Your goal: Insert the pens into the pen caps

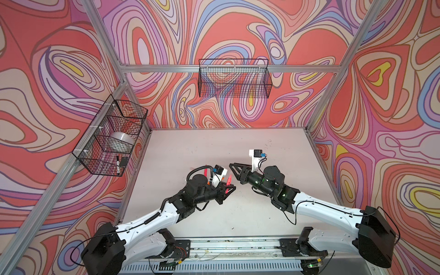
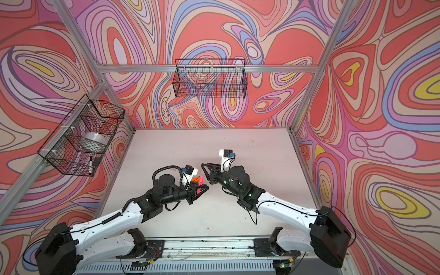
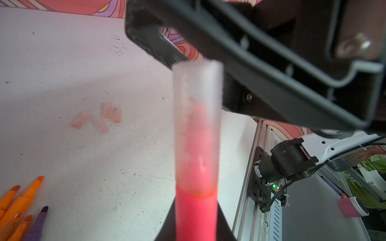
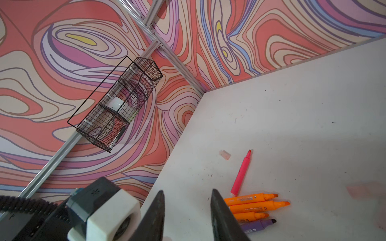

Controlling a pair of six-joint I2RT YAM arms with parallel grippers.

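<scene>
Left claw [image 1: 231, 188]: clamped on pink-red pen [image 3: 196, 215], held above middle of counter [image 1: 190, 147], pen's tip end seated inside clear cap [image 3: 197, 100]. Right claw [image 4: 188, 193]: fingers apart, nothing between, facing left claw at close range. Lying near counter's middle: second pink-red pen [image 4: 241, 173]; three orange pens [image 4: 259, 205] side by side; purple pen [image 4: 258, 225] just beside last orange. One loose cap [image 4: 225, 155] near second pink-red pen's tip. Four more loose caps [image 3: 101, 124] clustered together, apart from pens.
</scene>
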